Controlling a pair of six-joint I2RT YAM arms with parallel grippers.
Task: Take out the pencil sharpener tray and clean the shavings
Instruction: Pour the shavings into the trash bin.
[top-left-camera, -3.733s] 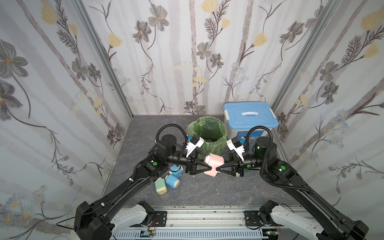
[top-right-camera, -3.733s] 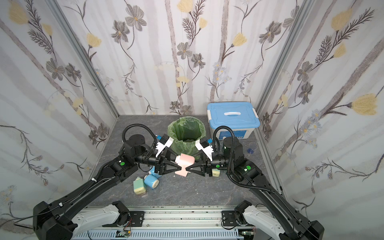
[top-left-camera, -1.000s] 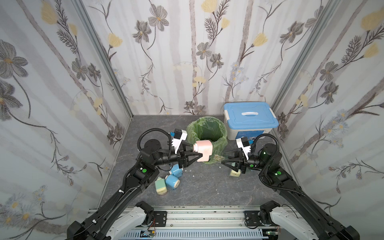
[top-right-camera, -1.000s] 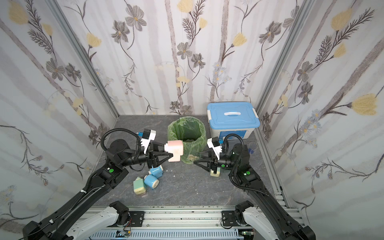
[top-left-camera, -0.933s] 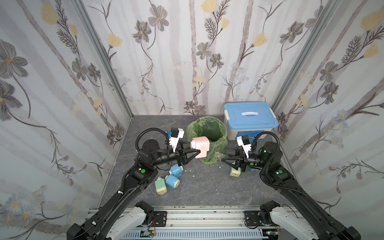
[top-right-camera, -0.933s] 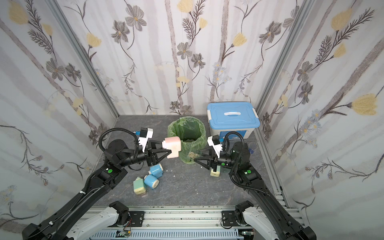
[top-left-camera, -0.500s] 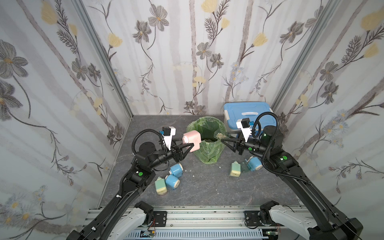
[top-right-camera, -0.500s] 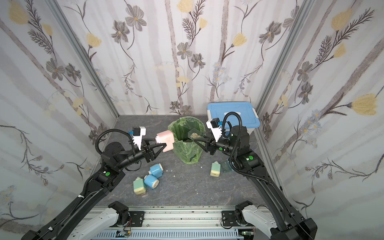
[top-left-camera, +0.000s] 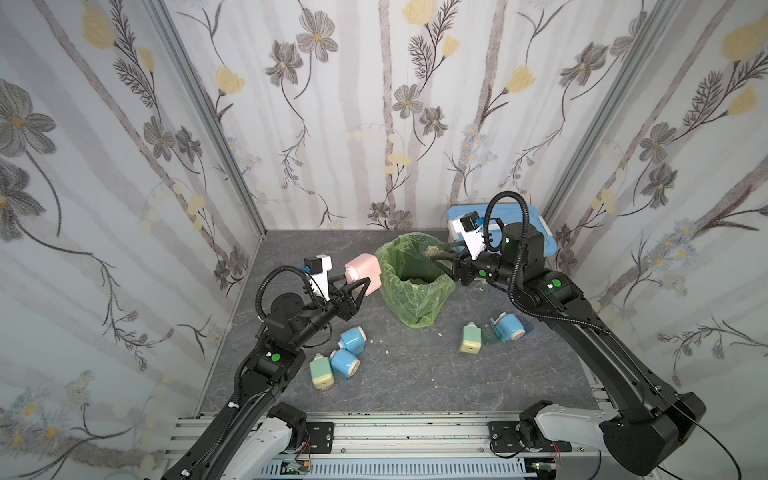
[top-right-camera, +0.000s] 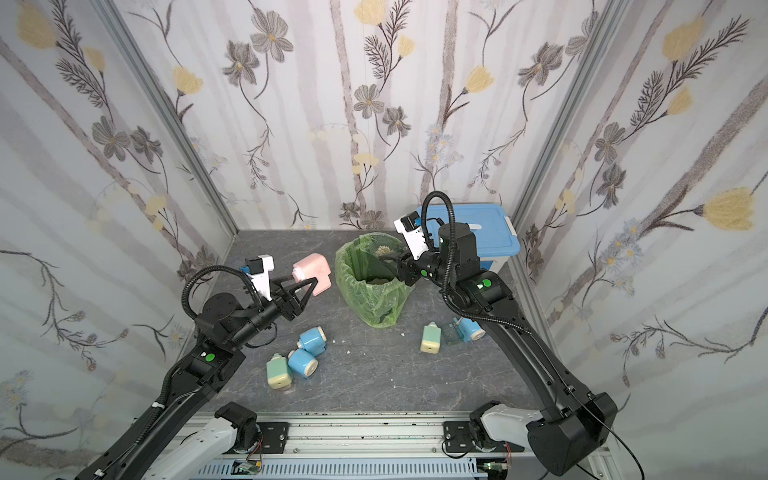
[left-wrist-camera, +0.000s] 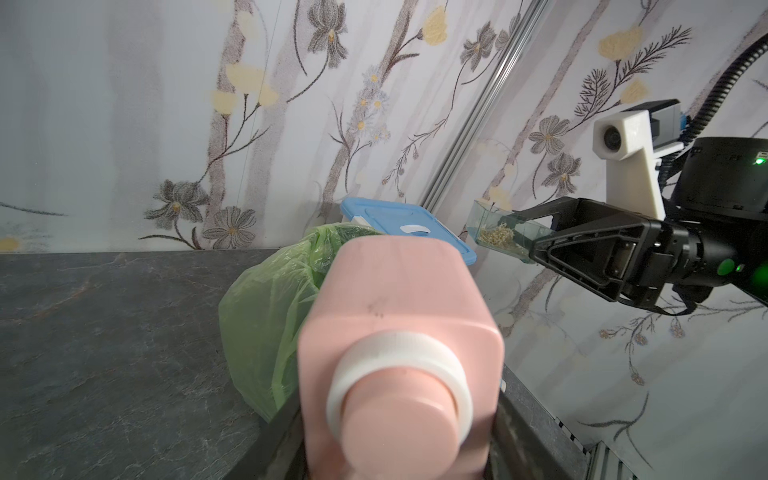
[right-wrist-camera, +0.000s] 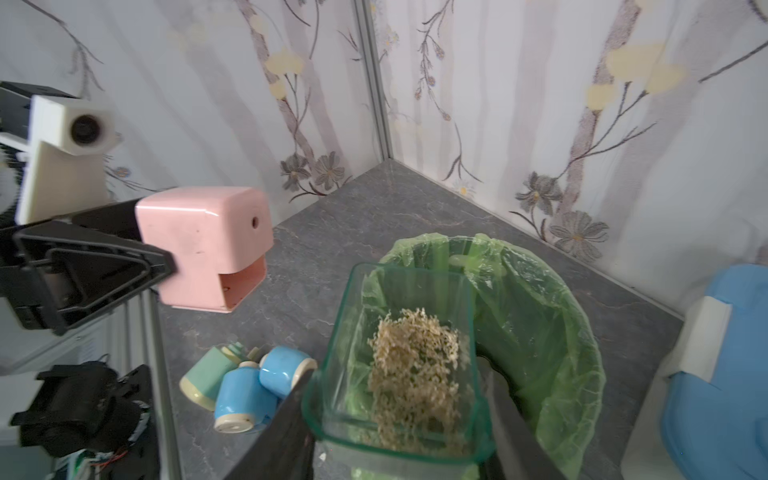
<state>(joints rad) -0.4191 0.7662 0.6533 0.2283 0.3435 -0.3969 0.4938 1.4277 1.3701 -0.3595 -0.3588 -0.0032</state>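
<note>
Right gripper (right-wrist-camera: 399, 415) clamped on the clear tray (right-wrist-camera: 353, 316), held over the mouth of the green-lined bin (top-left-camera: 415, 299) — shavings (right-wrist-camera: 415, 357) heaped inside the tray. Left gripper (top-left-camera: 358, 281) closed on the pink sharpener (top-left-camera: 368, 268) — aloft just beside the bin

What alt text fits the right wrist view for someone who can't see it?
A clear green tray holding pale shavings is held over a green-lined bin. The left arm's fingers grip a pink sharpener; three small sharpeners lie on the table.
</note>
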